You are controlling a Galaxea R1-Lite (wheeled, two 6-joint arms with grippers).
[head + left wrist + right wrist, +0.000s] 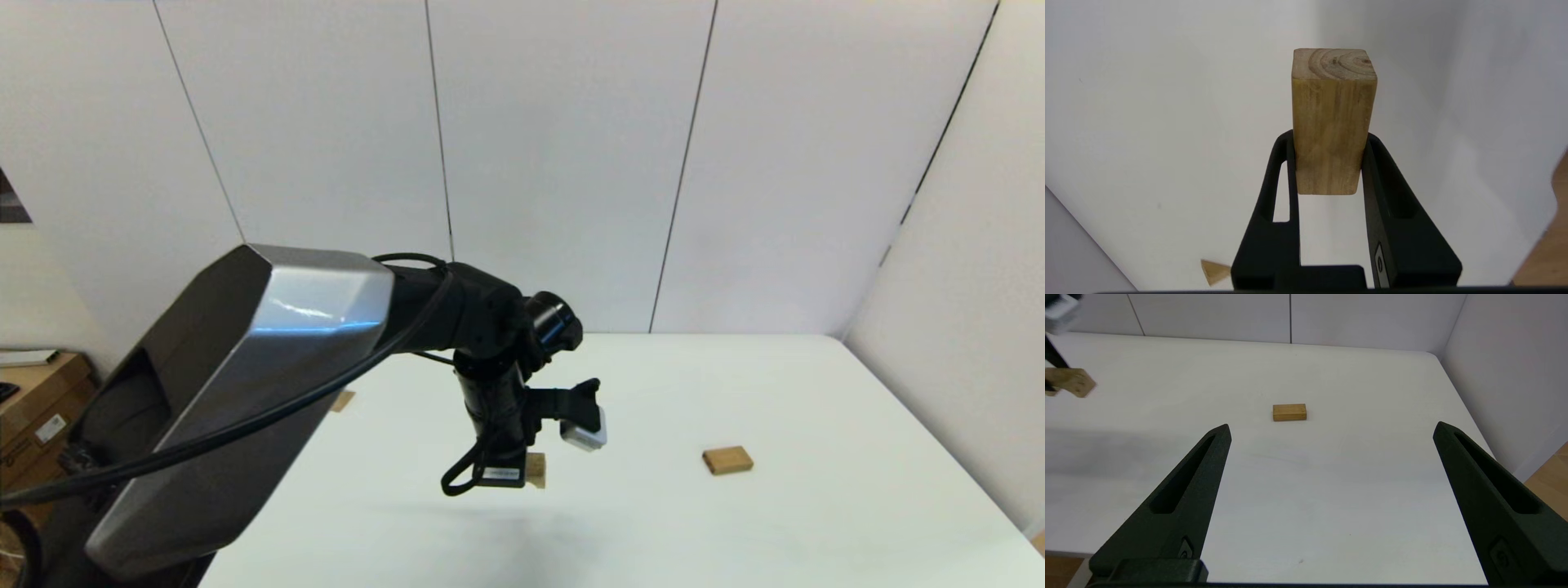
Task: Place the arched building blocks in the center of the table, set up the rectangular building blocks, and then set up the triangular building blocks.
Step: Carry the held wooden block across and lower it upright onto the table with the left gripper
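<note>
We hold the arched building block (1334, 122) in our left gripper (1331, 139), the two black fingers (1280, 196) pressed against its opposite sides. In the left wrist view the block stands out beyond the fingertips, its end grain with curved rings facing outward; the hollow side does not show here. In the head view our left arm (245, 392) reaches out over the white table (735, 531) and only a corner of the block (535, 469) peeks out below the wrist, raised clear of the tabletop, with a faint shadow on the surface beneath it. From the right wrist view the same block (1071, 381) appears at the edge, in the air above the table.

The rectangular building block (727, 460) lies flat on the table to the right of the held block, well apart from it. The right wrist view shows it (1289, 412) lying ahead of our right gripper (1331, 433), whose fingers (1184, 490) are spread wide with nothing between them, hovering above the near part of the table.

The triangular building block (1214, 271) lies on the table near its left edge; in the head view it (343, 400) is mostly hidden behind our left arm.
</note>
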